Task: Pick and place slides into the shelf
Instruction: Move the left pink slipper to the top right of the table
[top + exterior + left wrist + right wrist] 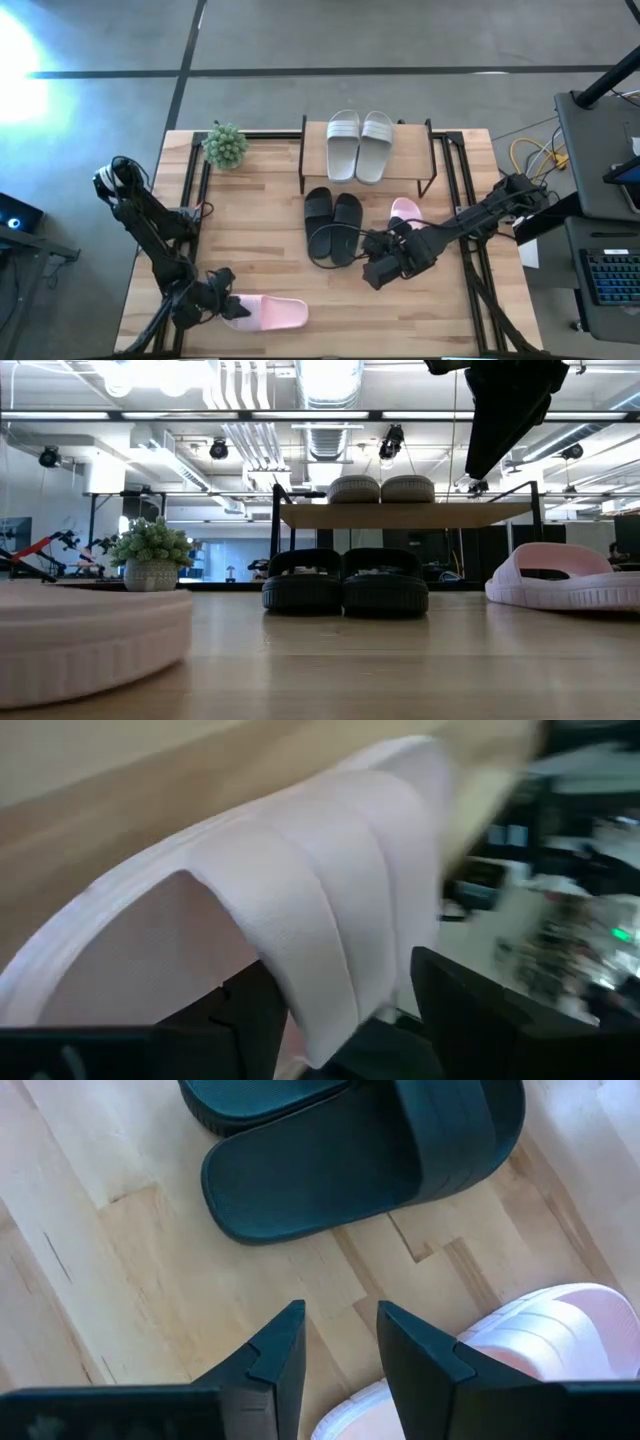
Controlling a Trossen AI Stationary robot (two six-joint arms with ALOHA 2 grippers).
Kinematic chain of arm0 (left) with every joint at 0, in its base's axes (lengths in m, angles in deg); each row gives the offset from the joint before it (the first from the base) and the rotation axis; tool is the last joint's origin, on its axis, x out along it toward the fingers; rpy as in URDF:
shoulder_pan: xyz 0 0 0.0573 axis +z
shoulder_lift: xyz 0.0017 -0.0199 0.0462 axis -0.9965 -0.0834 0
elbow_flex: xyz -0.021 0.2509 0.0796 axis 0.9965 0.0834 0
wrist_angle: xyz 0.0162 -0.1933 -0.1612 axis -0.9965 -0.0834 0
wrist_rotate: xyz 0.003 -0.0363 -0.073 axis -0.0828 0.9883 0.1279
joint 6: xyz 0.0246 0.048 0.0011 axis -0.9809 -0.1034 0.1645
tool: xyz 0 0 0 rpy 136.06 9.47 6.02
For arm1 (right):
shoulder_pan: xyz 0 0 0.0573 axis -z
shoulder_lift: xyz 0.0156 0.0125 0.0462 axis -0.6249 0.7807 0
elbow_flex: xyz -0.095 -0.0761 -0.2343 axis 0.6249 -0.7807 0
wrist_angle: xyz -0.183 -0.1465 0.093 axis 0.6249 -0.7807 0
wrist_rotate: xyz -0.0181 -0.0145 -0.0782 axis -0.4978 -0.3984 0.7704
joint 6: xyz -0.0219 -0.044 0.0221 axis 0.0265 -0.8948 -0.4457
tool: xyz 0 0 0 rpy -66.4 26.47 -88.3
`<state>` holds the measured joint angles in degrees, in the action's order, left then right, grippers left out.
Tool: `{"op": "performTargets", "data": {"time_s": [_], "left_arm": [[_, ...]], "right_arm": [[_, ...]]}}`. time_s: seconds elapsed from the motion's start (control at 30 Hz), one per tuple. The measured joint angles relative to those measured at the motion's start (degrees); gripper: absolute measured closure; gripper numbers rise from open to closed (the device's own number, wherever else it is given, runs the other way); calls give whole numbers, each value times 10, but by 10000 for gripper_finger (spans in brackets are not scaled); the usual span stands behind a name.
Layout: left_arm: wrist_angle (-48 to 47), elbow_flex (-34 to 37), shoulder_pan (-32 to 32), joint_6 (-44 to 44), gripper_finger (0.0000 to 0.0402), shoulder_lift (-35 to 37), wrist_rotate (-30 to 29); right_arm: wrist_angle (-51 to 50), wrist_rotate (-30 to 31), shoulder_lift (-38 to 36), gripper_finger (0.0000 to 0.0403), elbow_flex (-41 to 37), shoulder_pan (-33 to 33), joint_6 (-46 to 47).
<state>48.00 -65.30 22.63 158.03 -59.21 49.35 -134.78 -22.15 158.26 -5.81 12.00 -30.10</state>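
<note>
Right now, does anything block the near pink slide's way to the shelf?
Partly. The left gripper is at the pink slide. The grey-white pair takes up the middle of the shelf top, and the black pair stands before its lower opening.

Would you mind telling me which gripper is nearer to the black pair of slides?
The right gripper: it hovers just beside the black pair. The left gripper is far off at the table's near-left edge, around a pink slide.

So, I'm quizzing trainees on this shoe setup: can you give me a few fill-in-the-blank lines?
1. The grey-white pair sits on ____ of the shelf.
2. The left claw grips a ____ slide.
3. The black pair lies in ____ of the shelf.
4. The right claw hangs with jaws ____.

Missing: top; pink; front; open
</note>
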Motion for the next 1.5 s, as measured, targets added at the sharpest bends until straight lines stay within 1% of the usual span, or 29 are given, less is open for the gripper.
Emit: {"op": "performTargets", "data": {"time_s": [0.07, 0.13, 0.2, 0.33, 0.37, 0.47, 0.57, 0.7, 0.77, 0.83, 0.97, 1.07, 1.17, 1.27, 1.37, 1.5], "left_arm": [[32, 4, 3, -35, 225, 4, -26], [49, 6, 5, -70, 251, 9, -41], [48, 6, 9, -100, 286, 18, -46], [47, 11, 31, -179, 373, 48, -48], [45, 14, 41, -197, 387, 59, -45], [14, 21, 83, -261, 392, 103, -26], [-16, 20, 154, -371, 399, 155, 50], [-22, 12, 282, -538, 400, 205, 196], [-22, 3, 351, -603, 400, 214, 276], [-22, -8, 419, -653, 400, 213, 360], [-22, -42, 524, -742, 401, 173, 499], [-22, -81, 569, -798, 401, 111, 571], [-22, -134, 589, -862, 401, 37, 612], [-22, -203, 601, -933, 401, -40, 648], [-27, -279, 610, -1010, 401, -109, 668], [-100, -394, 621, -1114, 401, -193, 682]], "right_arm": [[0, 0, 0, 287, 0, 0, 0], [0, 0, 0, 288, 0, 0, 0], [0, 0, 0, 292, 0, 0, 0], [0, 0, 0, 307, 0, 0, 18], [0, 1, -2, 311, 0, 0, 28], [-2, 13, -12, 329, 0, -3, 75], [-23, 58, -33, 348, 0, -13, 156], [-86, 125, -71, 367, 0, -36, 298], [-117, 140, -88, 374, -2, -48, 366], [-141, 140, -100, 376, -7, -58, 423], [-156, 140, -107, 375, -19, -76, 488], [-156, 138, -104, 375, -21, -80, 512], [-155, 136, -99, 375, -21, -80, 526], [-156, 136, -99, 374, -21, -79, 527], [-164, 136, -99, 374, -21, -78, 531], [-165, 125, -99, 374, -21, -78, 532]]}}
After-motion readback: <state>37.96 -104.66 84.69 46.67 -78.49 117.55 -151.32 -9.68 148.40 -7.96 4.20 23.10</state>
